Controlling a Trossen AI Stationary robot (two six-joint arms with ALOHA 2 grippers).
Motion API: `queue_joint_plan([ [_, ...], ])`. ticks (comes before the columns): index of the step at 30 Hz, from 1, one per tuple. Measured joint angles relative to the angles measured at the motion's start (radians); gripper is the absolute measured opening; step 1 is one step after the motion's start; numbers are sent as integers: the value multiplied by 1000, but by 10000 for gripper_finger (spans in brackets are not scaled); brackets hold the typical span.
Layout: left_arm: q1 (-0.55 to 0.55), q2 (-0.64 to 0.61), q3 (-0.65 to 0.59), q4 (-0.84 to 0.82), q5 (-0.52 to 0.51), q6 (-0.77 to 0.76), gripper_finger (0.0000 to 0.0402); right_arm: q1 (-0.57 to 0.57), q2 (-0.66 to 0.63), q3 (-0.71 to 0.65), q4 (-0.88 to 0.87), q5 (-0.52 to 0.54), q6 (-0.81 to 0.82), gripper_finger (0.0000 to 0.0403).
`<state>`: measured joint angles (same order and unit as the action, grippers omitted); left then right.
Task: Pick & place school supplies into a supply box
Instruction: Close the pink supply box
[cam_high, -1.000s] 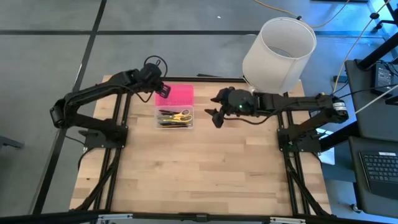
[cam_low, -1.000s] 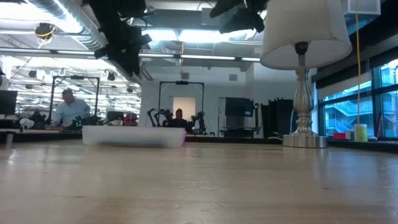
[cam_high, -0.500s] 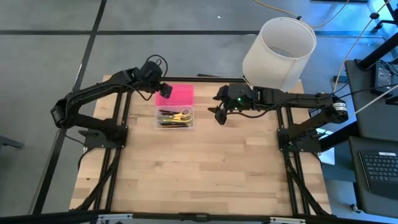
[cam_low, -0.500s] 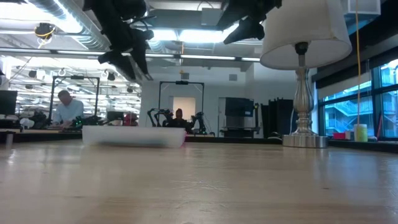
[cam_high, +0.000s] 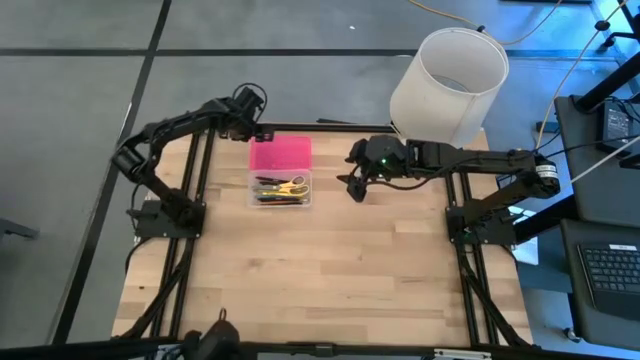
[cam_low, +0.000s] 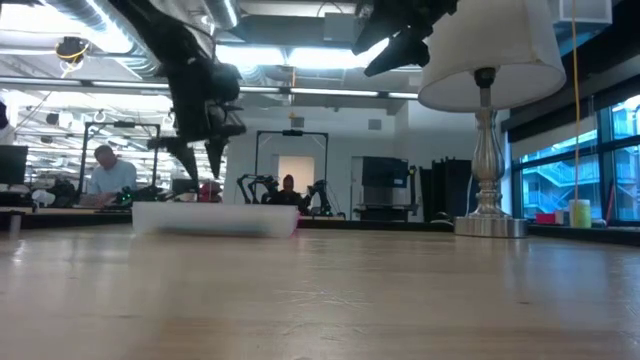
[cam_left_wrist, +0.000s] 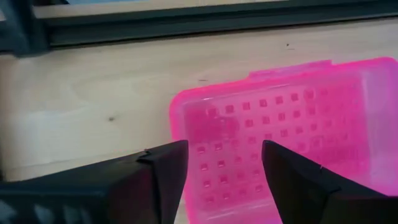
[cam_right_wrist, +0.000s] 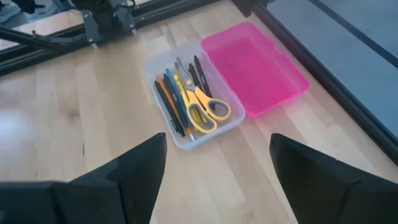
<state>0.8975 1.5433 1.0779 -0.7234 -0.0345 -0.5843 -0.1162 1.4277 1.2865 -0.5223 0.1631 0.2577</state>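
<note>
- The supply box (cam_high: 281, 172) lies open near the table's (cam_high: 330, 280) far edge, left of the lampshade (cam_high: 448, 87); its pink lid (cam_right_wrist: 255, 67) is folded flat, so the pens and yellow-handled scissors (cam_right_wrist: 204, 109) are exposed
- Left gripper (cam_left_wrist: 224, 169) hovers over the lid, fingers parted, empty; probably about to close it
- Right gripper (cam_right_wrist: 217, 165) waits beside the box, spread, empty
- Individual pens are hard to tell apart

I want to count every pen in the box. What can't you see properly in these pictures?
- Pens and pencils in the clear plastic box with the pink hinged lid: right wrist view, they overlap under the yellow-handled scissors, so no exact count.
- High view: the supplies are too small to separate.
- Low view: the box wall hides the contents.
- Left wrist view: only the lid shows.
</note>
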Motion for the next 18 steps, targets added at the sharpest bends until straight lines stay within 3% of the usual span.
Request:
queue_joint_plan([
  [18, 82, 161, 0, -23, 27, -31, 157, 0, 0, 0, -15, 0, -1, 289],
])
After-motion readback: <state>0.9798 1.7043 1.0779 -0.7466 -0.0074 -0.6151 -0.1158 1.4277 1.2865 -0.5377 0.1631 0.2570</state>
